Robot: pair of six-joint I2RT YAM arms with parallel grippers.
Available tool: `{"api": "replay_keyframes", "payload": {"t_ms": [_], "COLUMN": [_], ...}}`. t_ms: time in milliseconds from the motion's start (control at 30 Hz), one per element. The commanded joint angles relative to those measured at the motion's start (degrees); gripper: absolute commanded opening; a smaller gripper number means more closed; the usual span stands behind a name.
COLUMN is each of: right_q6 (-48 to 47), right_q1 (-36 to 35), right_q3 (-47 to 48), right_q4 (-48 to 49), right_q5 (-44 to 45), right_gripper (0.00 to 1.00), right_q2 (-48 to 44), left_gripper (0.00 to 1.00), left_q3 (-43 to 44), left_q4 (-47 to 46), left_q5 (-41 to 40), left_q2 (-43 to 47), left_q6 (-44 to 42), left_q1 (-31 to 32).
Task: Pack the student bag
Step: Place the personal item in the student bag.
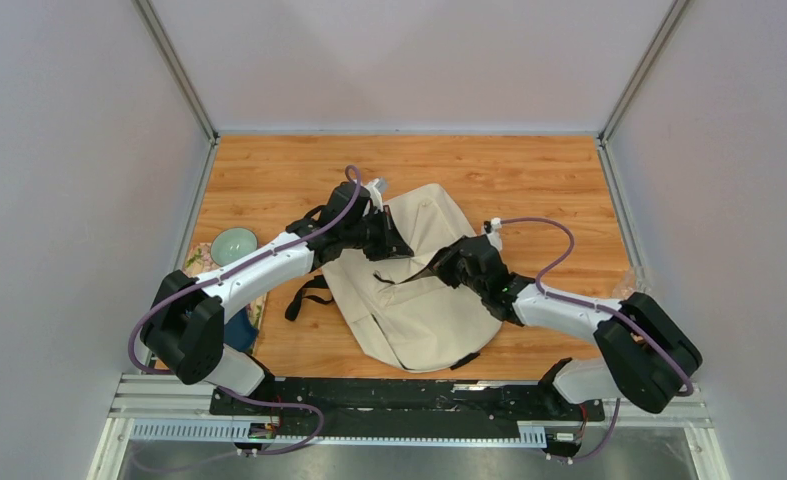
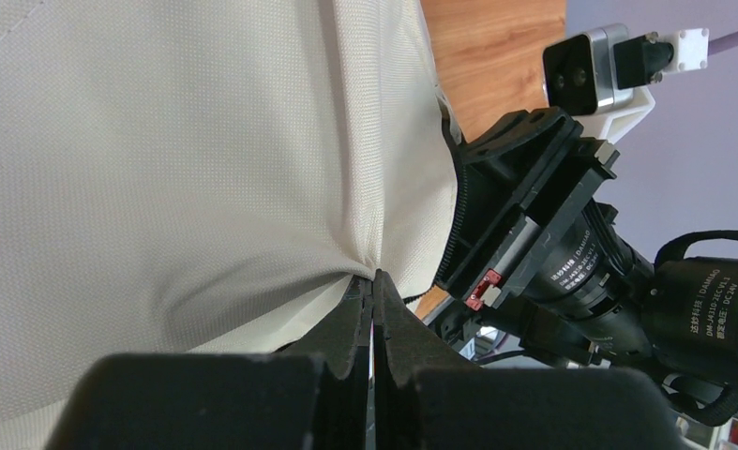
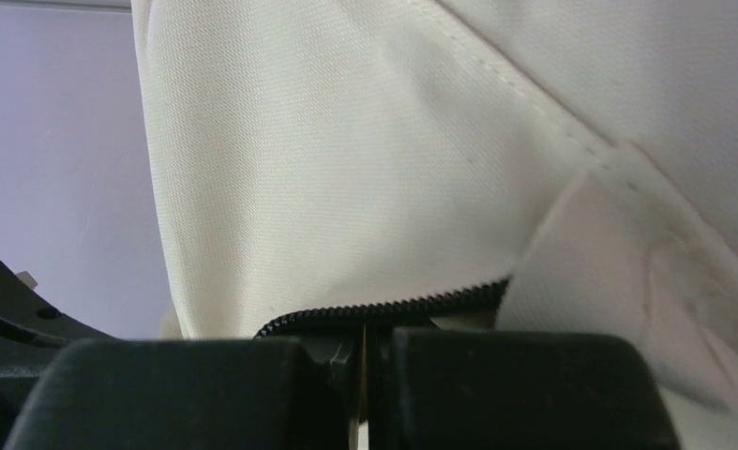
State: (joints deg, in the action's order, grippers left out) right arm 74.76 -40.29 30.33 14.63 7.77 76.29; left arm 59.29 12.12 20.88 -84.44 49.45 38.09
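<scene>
Left gripper pinches student bag fabric; right gripper clamps the zipper. Pull along the teeth, left side taut.

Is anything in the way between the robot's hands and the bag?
Nothing visible is. The left gripper pinches the student bag by its fabric, and the right gripper is shut at its zipper.

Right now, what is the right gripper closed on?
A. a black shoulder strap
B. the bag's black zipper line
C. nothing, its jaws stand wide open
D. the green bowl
B: the right wrist view shows the right gripper pressed shut on the black zipper along an edge of the student bag.
</scene>
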Motion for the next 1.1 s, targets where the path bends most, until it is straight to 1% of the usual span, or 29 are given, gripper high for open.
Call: {"api": "replay_keyframes", "payload": {"t_ms": [0, 133, 267, 333, 367, 400, 467, 500, 600, 733, 800, 833, 867, 1067], "right_q6": [-0.1, -0.3, -1.4, -2.6, -3.0, -3.3, -4.4, -5.1, -7.0, -8.7, -8.7, -8.5, -8.5, -8.4], "right_q1": [0.1, 0.1, 0.1, 0.1, 0.1, 0.1, 0.1, 0.1, 0.1, 0.1, 0.1, 0.1, 0.2, 0.1], "right_q3": [5.6, 7.8, 6.3, 4.5, 3.8, 2.1, 0.5, -0.2, -1.8, -2.3, -3.3, -3.9, -5.0, -6.0], "right_q4": [4.9, 7.4, 7.5, 5.9, 5.3, 4.6, 2.0, 1.0, -3.9, -13.2, -14.5, -17.5, -18.2, -24.5], "right_q5": [-0.7, -2.0, -2.0, -1.1, -0.7, 0.1, 1.1, 2.3, 3.8, 5.0, 5.8, 6.4, 6.9, 11.1], "right_gripper": [0.04, 0.04, 0.08, 0.15, 0.18, 0.25, 0.33, 0.4, 0.48, 0.5, 0.5, 0.5, 0.5, 0.49], "right_q2": [4.7, 8.4, 6.7, 4.8, 2.4, 1.0, -3.8, -5.5, -12.1, -19.4, -22.0, -24.6, -26.0, -34.5], "left_gripper": [0.0, 0.0, 0.0, 0.0, 0.0, 0.0, 0.0, 0.0, 0.0, 0.0, 0.0, 0.0, 0.02, 0.02], "left_q3": [-0.2, -0.3, -0.6, -0.9, -1.1, -1.4, -1.5, -1.5, -1.5, -1.6, -1.9, -1.9, -2.0, -1.6], "left_q4": [-1.2, -1.1, -1.1, -1.2, -1.3, -1.4, -1.7, -1.7, -2.0, -2.2, -2.1, -2.3, -2.4, -0.8], "left_q5": [4.7, 4.7, 4.6, 4.5, 4.5, 4.5, 4.3, 4.5, 4.7, 4.8, 4.3, 4.3, 4.3, 3.1], "left_q2": [1.7, 1.7, 1.7, 1.8, 1.8, 1.7, 1.6, 1.5, 1.0, 0.4, 0.3, 0.2, 0.1, -1.9], "left_q6": [0.3, 0.2, 0.0, -0.1, 0.0, -0.1, 0.0, 0.1, 0.2, 0.3, 0.2, 0.2, 0.1, -0.9], "left_q1": [0.2, 0.2, 0.1, 0.2, 0.2, 0.1, 0.1, 0.1, 0.0, 0.0, 0.0, 0.0, 0.0, 0.3]}}
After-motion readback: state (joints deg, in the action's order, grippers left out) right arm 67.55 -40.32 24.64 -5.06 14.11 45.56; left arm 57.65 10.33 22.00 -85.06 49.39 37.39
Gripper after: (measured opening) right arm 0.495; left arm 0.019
